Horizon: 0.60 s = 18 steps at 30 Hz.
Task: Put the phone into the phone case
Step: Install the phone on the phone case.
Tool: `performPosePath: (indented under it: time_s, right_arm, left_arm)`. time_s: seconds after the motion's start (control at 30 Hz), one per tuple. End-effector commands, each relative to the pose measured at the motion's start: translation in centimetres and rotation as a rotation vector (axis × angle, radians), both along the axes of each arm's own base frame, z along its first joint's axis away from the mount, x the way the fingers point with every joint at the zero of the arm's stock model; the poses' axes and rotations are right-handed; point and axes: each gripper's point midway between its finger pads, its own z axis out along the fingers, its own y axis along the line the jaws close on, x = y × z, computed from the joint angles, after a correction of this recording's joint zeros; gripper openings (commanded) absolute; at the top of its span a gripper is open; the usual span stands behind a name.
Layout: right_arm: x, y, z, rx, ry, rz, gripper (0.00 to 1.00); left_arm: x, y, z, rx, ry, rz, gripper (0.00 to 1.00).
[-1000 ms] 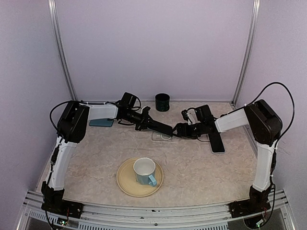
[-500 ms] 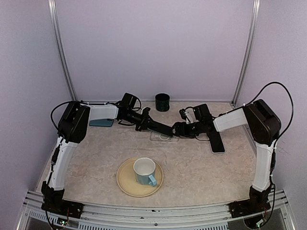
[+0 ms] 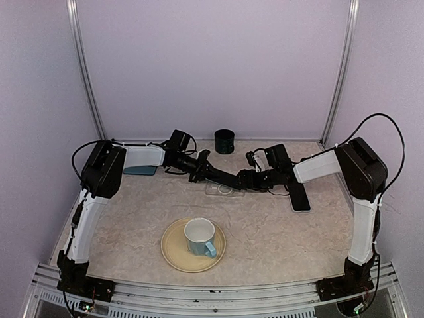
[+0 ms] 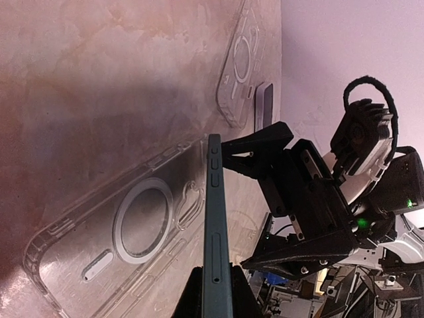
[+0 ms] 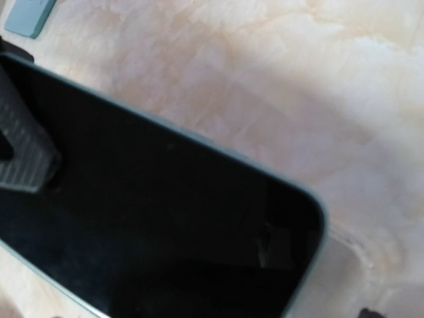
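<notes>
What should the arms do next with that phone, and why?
Probably tip the phone down flat into the clear case. The left gripper holds it on edge over the case, and the open right gripper sits at its free end, placed to steady it.

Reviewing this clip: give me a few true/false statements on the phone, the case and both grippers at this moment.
1. The left gripper is shut on the phone. True.
2. The phone lies flat inside the clear case. False: it is held on its edge above the case.
3. The right gripper is shut on the phone. False: its jaws stand open beside it.
4. The mug stands on the plate. True.
5. The black cup is at the near edge. False: it stands by the back wall.
</notes>
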Motion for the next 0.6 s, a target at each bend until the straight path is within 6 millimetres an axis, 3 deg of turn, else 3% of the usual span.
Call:
performPosePath:
  time_s: [0.0, 0.3, 0.57]
  right_arm:
    - [-0.5, 0.2, -0.1, -0.007, 0.013, 0.007, 0.95]
    - [-0.9, 0.1, 0.5, -0.006, 0.009, 0.014, 0.96]
    - [-1.3, 0.6, 0.2, 0.022, 0.026, 0.033, 0.99]
  left_arm:
    - [-0.9, -0.3, 0.4, -0.042, -0.011, -0.061, 0.0]
    - [-1.4, 0.2, -1.1, -0.008, 0.004, -0.074, 0.0]
    - [-0.8, -0.1, -1.2, -0.022, -0.008, -0.056, 0.0]
